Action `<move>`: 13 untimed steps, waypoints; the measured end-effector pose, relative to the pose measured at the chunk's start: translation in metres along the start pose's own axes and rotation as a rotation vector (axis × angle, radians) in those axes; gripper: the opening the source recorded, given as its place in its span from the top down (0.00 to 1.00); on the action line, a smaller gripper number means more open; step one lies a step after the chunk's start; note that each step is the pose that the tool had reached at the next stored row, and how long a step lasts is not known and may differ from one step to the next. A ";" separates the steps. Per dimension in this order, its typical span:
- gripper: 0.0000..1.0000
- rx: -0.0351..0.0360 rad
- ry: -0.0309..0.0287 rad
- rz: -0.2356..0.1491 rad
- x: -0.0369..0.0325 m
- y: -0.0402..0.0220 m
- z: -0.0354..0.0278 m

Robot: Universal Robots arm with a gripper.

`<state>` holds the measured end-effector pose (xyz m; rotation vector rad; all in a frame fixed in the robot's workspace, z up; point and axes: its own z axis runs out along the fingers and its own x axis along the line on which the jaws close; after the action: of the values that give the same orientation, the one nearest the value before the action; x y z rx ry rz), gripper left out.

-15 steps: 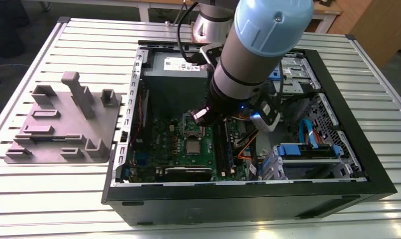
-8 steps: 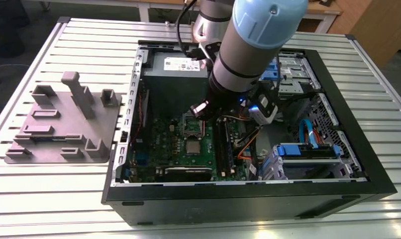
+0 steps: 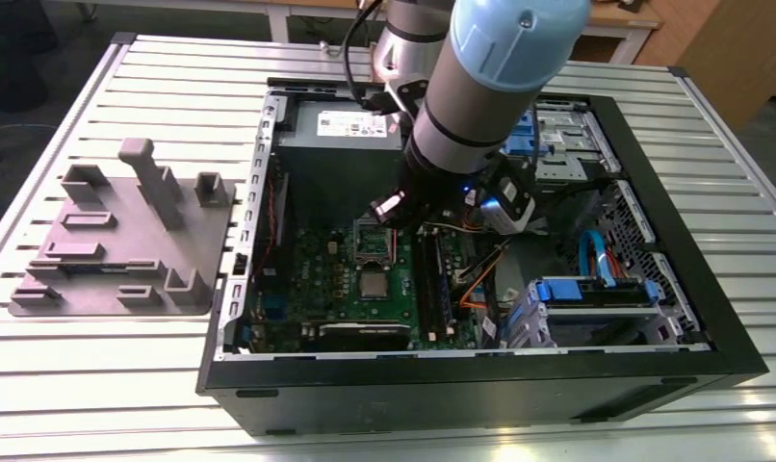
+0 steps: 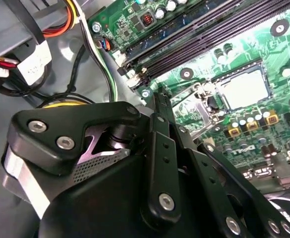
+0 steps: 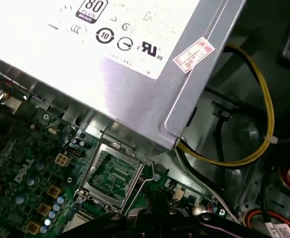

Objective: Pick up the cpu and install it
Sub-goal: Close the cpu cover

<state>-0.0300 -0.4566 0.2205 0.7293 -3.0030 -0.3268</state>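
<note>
A: Where is the cpu (image 3: 370, 283)?

B: In the exterior view it lies flat on the green motherboard (image 3: 323, 289), lower centre of the frame, just below the open socket frame (image 3: 374, 243). Nothing touches it.

A: And the hand (image 3: 407, 214)?

B: It hangs over the motherboard inside the open computer case (image 3: 491, 380), just above and to the right of the socket, near the frame's centre. Its fingers are together; it carries nothing I can see.

A: Surroundings?

B: The grey power supply (image 5: 135, 69) sits beside the socket in the first wrist view. The case rests on a slatted worktop (image 3: 92, 375), with a grey fixture tray (image 3: 118, 241) at centre left.
</note>
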 end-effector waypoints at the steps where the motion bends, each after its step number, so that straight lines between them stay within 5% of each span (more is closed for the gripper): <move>1: 0.89 -0.0005 0.0022 -0.011 0.0000 -0.0002 0.0008; 3: 0.89 -0.0073 0.0022 -0.027 -0.0005 -0.0007 0.0015; 4: 0.89 -0.0284 -0.0085 -0.031 -0.0029 -0.0019 0.0017; 5: 0.89 -0.0394 -0.0143 -0.032 -0.0041 -0.0026 0.0019; 7: 0.89 -0.0824 -0.0369 -0.036 -0.0049 -0.0034 0.0035; 10: 0.89 -0.0972 -0.0447 -0.038 -0.0049 -0.0040 0.0068; 13: 0.89 -0.0976 -0.0446 -0.038 -0.0047 -0.0050 0.0112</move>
<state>-0.0245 -0.4566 0.2086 0.7813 -2.9922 -0.4938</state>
